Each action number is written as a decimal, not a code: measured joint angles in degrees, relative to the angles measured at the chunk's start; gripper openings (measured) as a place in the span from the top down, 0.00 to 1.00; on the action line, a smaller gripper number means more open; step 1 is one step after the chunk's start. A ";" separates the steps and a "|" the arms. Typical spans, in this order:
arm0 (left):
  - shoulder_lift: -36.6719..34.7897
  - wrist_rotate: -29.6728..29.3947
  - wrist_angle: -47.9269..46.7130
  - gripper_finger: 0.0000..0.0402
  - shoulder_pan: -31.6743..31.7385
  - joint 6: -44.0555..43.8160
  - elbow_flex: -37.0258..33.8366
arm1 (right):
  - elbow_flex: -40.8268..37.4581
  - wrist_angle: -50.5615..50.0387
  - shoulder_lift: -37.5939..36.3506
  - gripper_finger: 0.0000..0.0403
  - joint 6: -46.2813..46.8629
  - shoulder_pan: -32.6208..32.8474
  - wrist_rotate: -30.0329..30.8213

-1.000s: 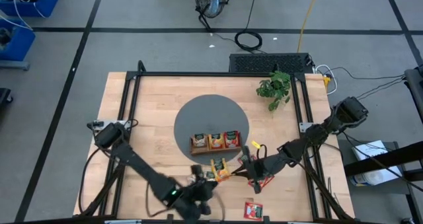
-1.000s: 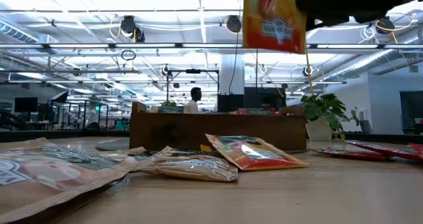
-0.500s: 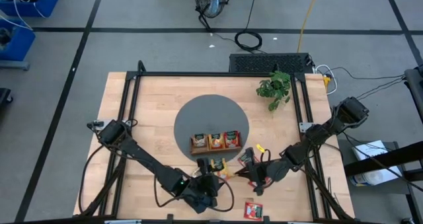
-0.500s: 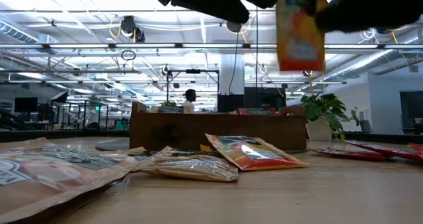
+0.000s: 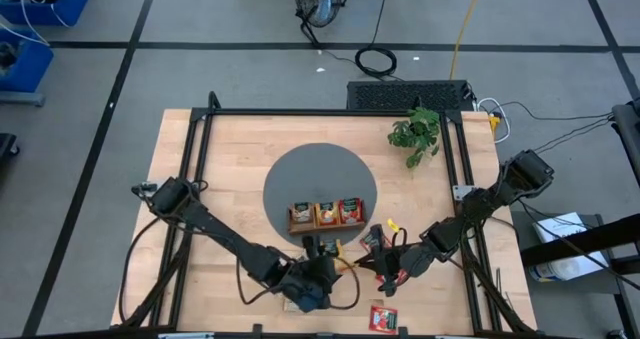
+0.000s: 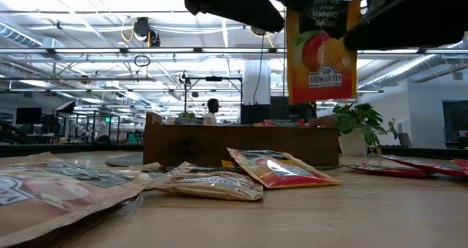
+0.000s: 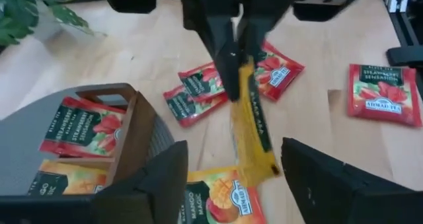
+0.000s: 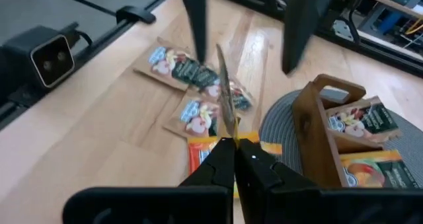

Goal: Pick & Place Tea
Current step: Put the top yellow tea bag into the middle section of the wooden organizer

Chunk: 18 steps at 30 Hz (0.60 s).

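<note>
Right tool (image 8: pixel 235 143) is clamping mango packet (image 6: pixel 322 52), its upper edge hiding behind dark arms; left tool (image 7: pixel 231 178) is gaping nearby; loose packets (image 6: pixel 281 167) are littering desk (image 6: pixel 351 219).

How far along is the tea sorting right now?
Done: the wooden tray already holds packets in all three compartments. In hand: the right hand is shut on an orange mango packet, held in the air, with the left hand open facing it. Left: loose packets near the table's front, including a red packet.

Left end effector (image 7: pixel 231 178) spread; right end effector (image 8: pixel 236 159) clamped, both raised.
</note>
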 joint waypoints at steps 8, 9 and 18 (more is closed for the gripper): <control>0.19 5.38 -1.17 0.66 1.45 0.33 0.00 | 0.02 0.52 -0.04 1.00 0.02 -0.02 -0.02; 0.31 5.47 -1.18 0.71 1.42 0.36 0.00 | 0.02 0.47 -0.04 1.00 0.02 -0.02 -0.02; 0.42 6.47 1.17 0.98 1.20 5.55 -0.02 | 0.02 0.50 -0.04 1.00 1.33 -0.02 -0.07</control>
